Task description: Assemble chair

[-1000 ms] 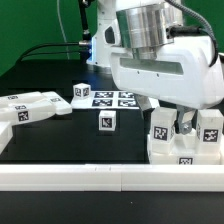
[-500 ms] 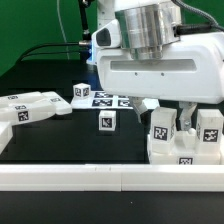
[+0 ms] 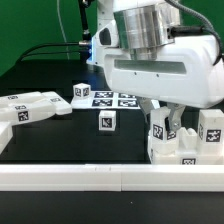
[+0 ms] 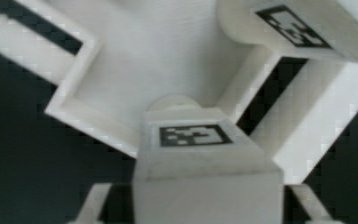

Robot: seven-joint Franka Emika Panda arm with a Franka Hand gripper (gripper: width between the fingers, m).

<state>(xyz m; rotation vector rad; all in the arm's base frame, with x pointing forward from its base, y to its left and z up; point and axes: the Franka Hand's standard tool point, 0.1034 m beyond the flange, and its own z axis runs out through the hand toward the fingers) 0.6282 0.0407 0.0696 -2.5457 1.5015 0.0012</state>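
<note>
Where the arm comes down over the exterior view's right side, the pincer (image 3: 170, 124) stands among the upper parts of the partly built chair (image 3: 182, 152), which rests on the black tabletop (image 3: 60, 140) just behind the white border rail (image 3: 90, 178). One dark finger shows close against a tagged upright (image 3: 158, 131) on the base block; a second tagged upright (image 3: 211, 127) stands apart, further to the exterior view's right. The pincer grips the first upright. The wrist view shows a white post (image 4: 194, 140) with a square tag on its side face, centred low in the picture, and an angled white slab (image 4: 149, 70) beyond it. Loose parts noted: a small tagged cube (image 3: 107, 121) near the middle of the tabletop, another cube (image 3: 82, 91) behind it, and flat tagged slabs (image 3: 30, 108) at the exterior view's left. The marker board (image 3: 112, 98) lies flat beside the rear cube.
</note>
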